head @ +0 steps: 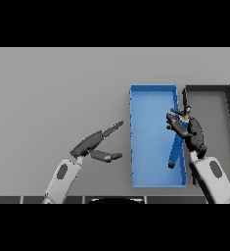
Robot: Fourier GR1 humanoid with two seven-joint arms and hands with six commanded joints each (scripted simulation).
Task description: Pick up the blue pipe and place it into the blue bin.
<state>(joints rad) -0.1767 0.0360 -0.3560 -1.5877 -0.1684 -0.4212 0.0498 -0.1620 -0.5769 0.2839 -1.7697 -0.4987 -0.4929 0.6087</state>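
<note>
A plain grey table (53,98) carries it all. On it sits an open, rectangular blue bin (153,95), and just beside that, to the right, a dark-rimmed grey bin (212,89).
</note>
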